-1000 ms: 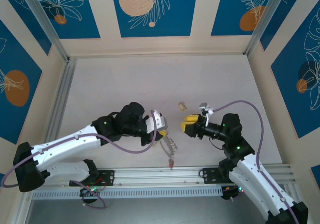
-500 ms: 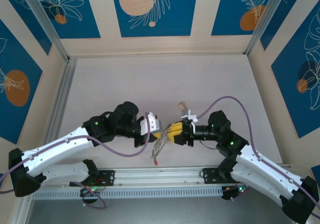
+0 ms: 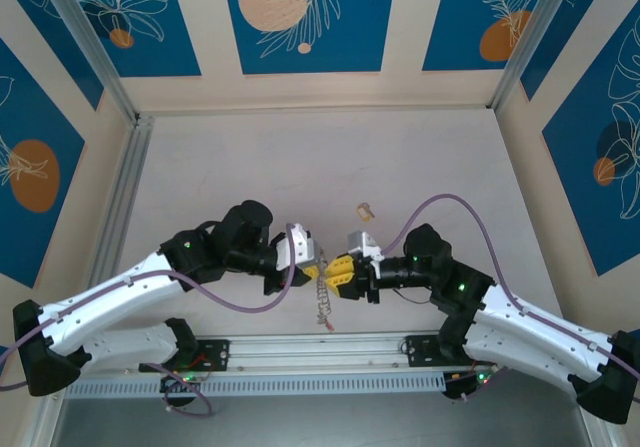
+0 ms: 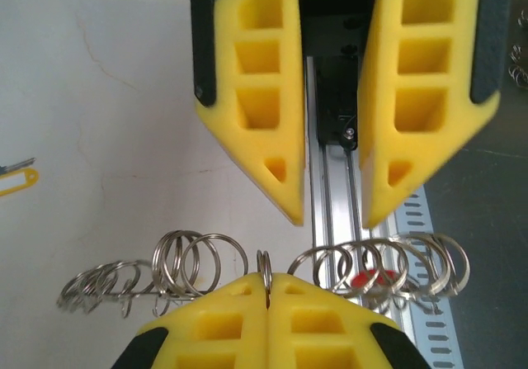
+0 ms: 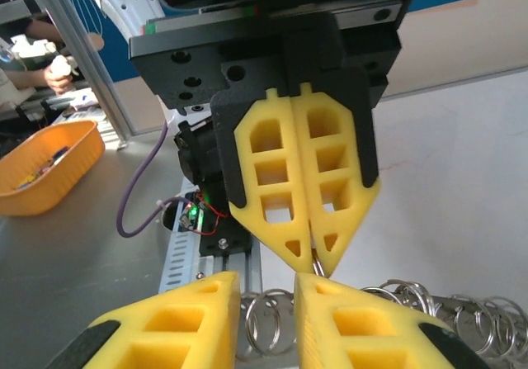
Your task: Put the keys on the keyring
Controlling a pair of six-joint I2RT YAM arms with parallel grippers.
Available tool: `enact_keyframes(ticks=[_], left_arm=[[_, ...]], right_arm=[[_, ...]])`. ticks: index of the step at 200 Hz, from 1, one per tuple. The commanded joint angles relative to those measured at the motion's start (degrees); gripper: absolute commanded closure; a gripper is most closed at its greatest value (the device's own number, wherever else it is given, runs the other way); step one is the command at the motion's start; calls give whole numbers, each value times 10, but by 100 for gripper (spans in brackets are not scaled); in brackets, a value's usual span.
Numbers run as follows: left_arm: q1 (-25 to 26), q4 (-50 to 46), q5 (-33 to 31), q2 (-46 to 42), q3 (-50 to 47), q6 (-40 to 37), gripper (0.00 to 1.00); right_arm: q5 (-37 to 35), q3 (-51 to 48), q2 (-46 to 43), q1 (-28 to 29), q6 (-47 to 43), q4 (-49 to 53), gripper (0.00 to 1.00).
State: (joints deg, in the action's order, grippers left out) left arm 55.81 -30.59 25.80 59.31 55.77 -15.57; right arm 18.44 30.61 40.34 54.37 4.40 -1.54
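The right arm has swung in toward the left arm, and the 2 grippers that were apart a second ago are now tip to tip over the near part of the table (image 3: 300, 167). The bunch of small silver rings (image 3: 323, 302) hangs in a line between the grippers, toward the metal rail (image 3: 330, 352).

The left gripper (image 3: 313, 270) is closed tight. Its 2 yellow fingers (image 4: 223, 319) press together and pinch the keyring (image 4: 264, 266), a thin silver ring seen from its edge. The small silver rings spread out to both sides of that spot, and there is a little red piece (image 4: 365, 278) among them.

The right gripper (image 3: 340, 272) points straight at the left one, with its tips just beside the pinched keyring. Its fingers are a little way apart and there is nothing between them.

A key with a yellow tag (image 4: 18, 179) lies flat on the table, well apart from the bunch. An orange basket (image 5: 41, 167) sits off to the side in the right wrist view.
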Motion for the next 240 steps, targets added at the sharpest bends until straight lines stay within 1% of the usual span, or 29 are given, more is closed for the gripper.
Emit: enact_keyframes(ticks=[1,54,72,88,112,133,154,211,240], left_arm=[[-8,-9,34,-10,28,-13,100],[-8,-21,46,-12,35,-17,100],[-8,-26,46,-13,35,-19,100],[-9,-28,46,-15,35,-21,100],[-9,-33,45,-18,35,-22,100],[-9,-36,44,-18,35,-25,100],[-9,-35,48,-18,37,-24,100],[-9,-34,50,-23,34,-24,100],[-9,-30,52,-24,32,-24,100]], right_arm=[[-54,21,9,23,-50,26,76],[-61,23,24,33,-62,19,81],[-68,23,19,34,-61,17,81],[-75,23,10,34,-61,20,79],[-91,23,-10,34,-63,28,73],[-98,24,-11,34,-64,31,71],[-89,26,2,34,-62,26,70],[-69,30,32,34,-58,0,71],[-57,31,48,35,-53,-12,75]])
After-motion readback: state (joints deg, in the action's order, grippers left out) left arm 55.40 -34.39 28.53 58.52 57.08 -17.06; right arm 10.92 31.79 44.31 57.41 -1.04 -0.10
